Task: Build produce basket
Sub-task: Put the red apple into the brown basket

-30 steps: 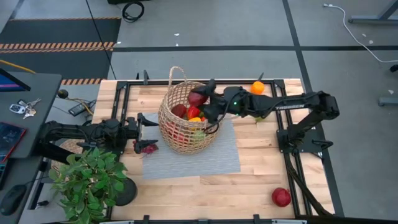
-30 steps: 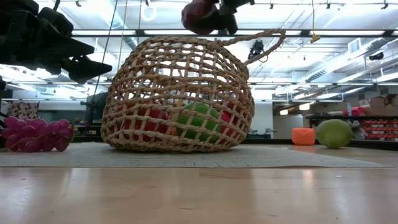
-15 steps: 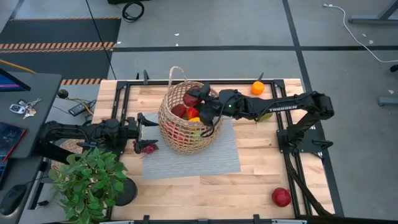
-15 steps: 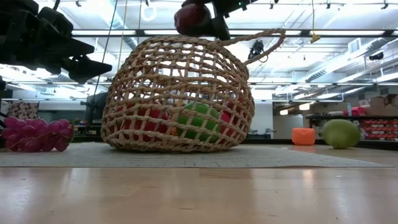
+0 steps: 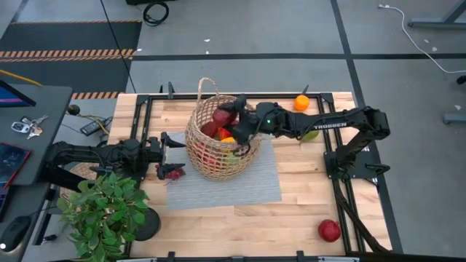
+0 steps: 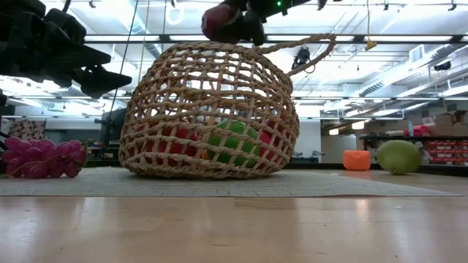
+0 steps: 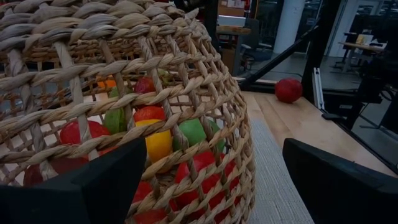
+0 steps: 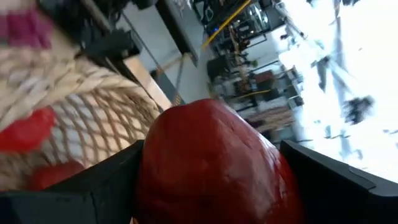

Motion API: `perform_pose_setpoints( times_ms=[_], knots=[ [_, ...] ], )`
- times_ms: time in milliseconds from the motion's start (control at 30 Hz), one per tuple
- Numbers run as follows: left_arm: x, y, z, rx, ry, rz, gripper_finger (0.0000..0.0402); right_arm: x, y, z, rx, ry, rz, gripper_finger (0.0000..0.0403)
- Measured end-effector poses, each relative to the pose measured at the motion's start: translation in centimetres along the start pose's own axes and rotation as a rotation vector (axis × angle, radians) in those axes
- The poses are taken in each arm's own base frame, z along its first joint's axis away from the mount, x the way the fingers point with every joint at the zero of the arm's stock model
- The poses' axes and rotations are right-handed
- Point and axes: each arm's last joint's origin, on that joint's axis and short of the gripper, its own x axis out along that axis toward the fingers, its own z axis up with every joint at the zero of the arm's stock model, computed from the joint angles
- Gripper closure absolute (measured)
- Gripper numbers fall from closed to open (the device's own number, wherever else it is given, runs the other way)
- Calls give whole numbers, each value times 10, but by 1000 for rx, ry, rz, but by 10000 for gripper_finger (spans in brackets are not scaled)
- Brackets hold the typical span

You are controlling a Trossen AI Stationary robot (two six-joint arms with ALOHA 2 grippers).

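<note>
The basket point(image 5: 215, 138) stands on the grey mat point(image 5: 240, 182), toward the far edge of the tabletop point(image 5: 306, 211) and left of its centre. One loop handle point(image 5: 207, 86) rises at its far side. It holds produce point(image 7: 155, 134): red, green, yellow and orange pieces show through the open weave.

The right gripper point(image 5: 234, 116) hangs over the basket's open mouth, above the rim. Its jaws are clamped on a dark-red fruit point(image 8: 214, 165), which fills the gap between the two fingers point(image 8: 93, 193). In the low view the fruit sits just above the basket's top edge.

The left gripper point(image 5: 169, 143) waits just beside the basket's left wall, near the left edge of the tabletop, jaws spread wide and holding nothing. A bunch of purple grapes point(image 5: 172, 172) lies on the mat's left edge below it.

Loose produce outside the basket:
- an orange point(image 5: 301, 102) near the far right corner
- a green fruit point(image 6: 398, 156) right of the basket, partly under the right arm
- a red apple point(image 5: 329, 231) near the front right corner

A potted plant point(image 5: 105, 211) stands at the front left corner
</note>
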Motion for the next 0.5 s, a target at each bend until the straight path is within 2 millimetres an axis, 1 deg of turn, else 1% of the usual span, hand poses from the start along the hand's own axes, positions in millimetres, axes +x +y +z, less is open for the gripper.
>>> perform_pose_setpoints(
  times_ms=[133, 200, 333, 500],
  knots=[
    [0, 0, 0, 0, 0, 0, 15, 3, -8, -12, 243, -110, 59, 41],
    [0, 0, 0, -1, 0, 0, 15, 5, -14, -19, 392, -173, 104, 41],
    [0, 0, 0, 0, 0, 0, 15, 6, -29, -33, 714, -283, 167, 41],
    [0, 0, 0, 0, 0, 0, 15, 5, -48, -54, 1144, -344, 238, 41]
  ],
)
